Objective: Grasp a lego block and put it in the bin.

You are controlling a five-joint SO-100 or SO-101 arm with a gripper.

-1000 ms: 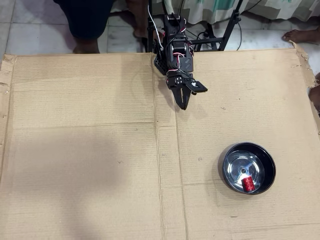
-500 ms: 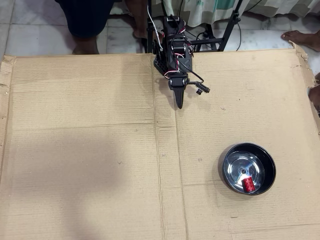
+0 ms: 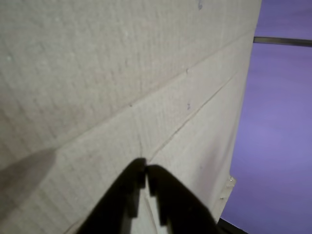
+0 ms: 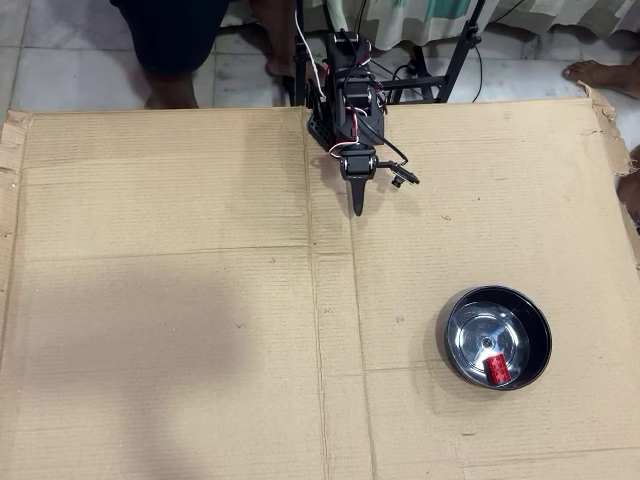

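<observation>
Overhead view: I log one small red lego block (image 4: 491,366) inside the steel bin (image 4: 455,322), at four o'clock. My gripper (image 4: 358,208), twelve o'clock, fingers pressed together, empty.

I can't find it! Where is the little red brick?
In the overhead view, the lego block lies inside the steel bowl, lower right on the cardboard.

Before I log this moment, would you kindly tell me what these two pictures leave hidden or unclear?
- Wrist view: the bowl and the red brick are outside the frame; only cardboard and purple floor show.
- Wrist view: the tool is a dark silhouette cut off by the bottom edge.
- Overhead view: the brick's studs are too small to make out.
- Overhead view: the arm's base is a tangle of dark parts and cables.
</observation>
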